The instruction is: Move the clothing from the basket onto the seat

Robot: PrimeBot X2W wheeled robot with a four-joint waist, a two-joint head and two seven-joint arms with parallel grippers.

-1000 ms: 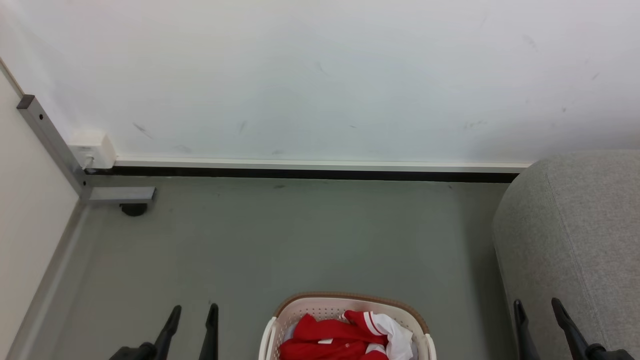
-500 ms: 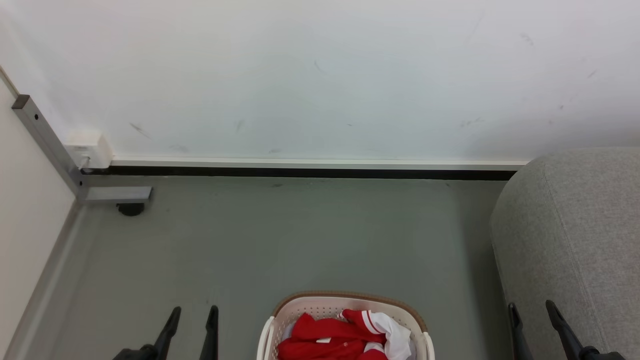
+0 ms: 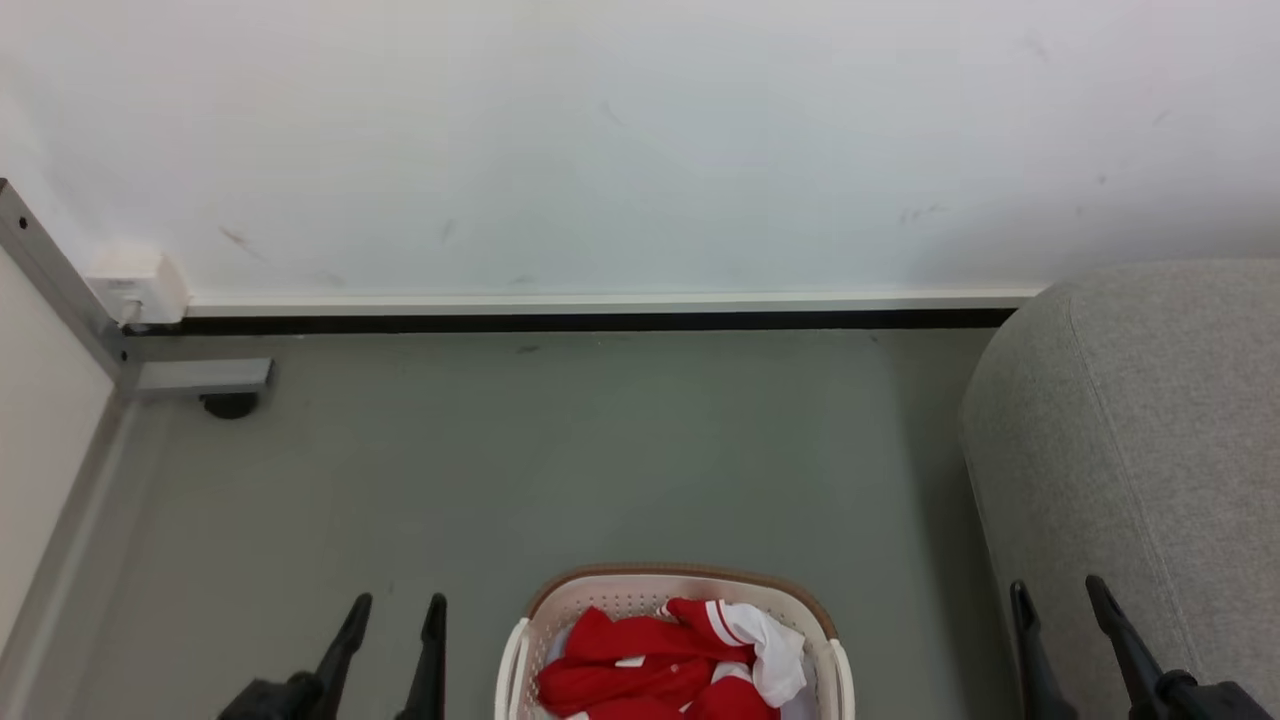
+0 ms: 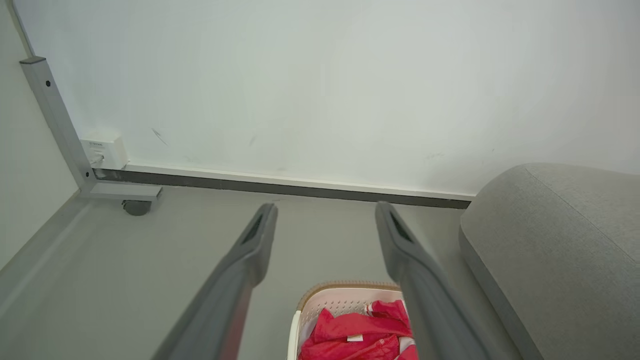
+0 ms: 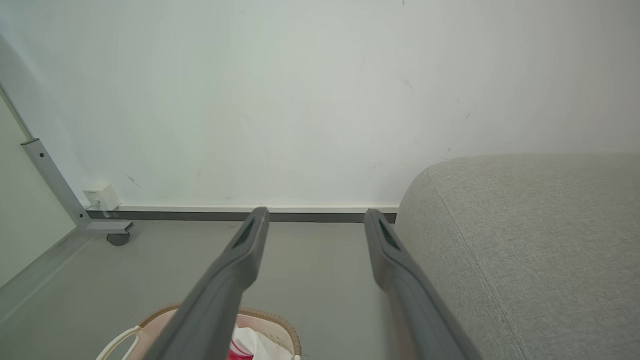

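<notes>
The cream basket (image 3: 560, 600) with a brown rim sits on the floor at the bottom centre of the head view, holding the red clothing (image 3: 640, 670) with a white panel and striped cuff. The left wrist view shows the basket (image 4: 325, 300) and the clothing (image 4: 360, 335) too, while in the right wrist view part of the basket (image 5: 280, 325) appears. The grey seat (image 3: 1150, 450) rises at the right. My left gripper (image 3: 397, 603) stands open left of the basket, empty. My right gripper (image 3: 1058, 587) is open in front of the seat, empty.
A white wall with a black skirting strip (image 3: 600, 322) closes the far side. A grey metal frame leg (image 3: 190, 378) on a castor and a white socket box (image 3: 135, 285) stand in the far left corner. Grey floor (image 3: 600, 450) lies between the basket and the wall.
The whole head picture has shifted up and left, so the camera has moved; more of the basket and the seat shows. Both grippers stay open.
</notes>
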